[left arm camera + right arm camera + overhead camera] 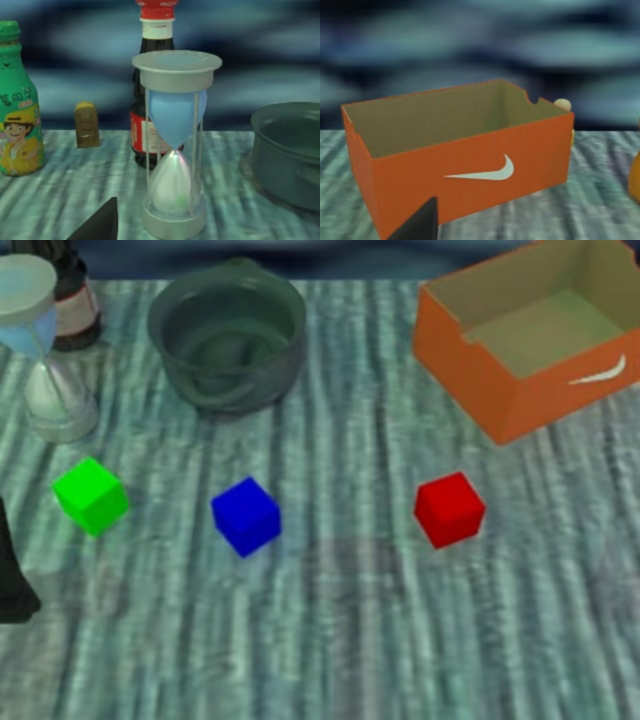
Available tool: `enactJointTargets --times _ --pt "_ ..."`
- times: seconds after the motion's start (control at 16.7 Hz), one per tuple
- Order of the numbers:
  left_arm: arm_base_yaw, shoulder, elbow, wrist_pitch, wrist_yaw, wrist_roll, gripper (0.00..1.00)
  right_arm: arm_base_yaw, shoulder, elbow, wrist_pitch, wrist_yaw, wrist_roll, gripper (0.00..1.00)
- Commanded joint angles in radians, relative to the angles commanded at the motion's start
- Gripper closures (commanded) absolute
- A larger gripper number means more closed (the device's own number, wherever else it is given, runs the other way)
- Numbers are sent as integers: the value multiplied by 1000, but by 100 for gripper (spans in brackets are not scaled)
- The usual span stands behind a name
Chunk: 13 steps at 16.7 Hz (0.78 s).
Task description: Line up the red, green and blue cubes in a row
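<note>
Light is even and fairly bright across the table (350,640), with only faint soft shadows. All views look soft and blurred; the backdrop beyond the left gripper's fingertip (100,225) is smeared out of focus.

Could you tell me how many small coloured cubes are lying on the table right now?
3. The green cube lies at the table's left near the hourglass, the blue cube left of centre, and the red cube right of centre, below the orange box. None appears hidden.
</note>
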Motion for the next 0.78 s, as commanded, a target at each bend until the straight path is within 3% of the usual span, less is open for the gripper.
enactJointTargets --times 0.36,0.78 --pt "0 0 0 0 0 0 0 35 104 103 -73 -4 8 0" --pt "0 0 0 0 0 0 0 172 685 616 -409 -2 40 0"
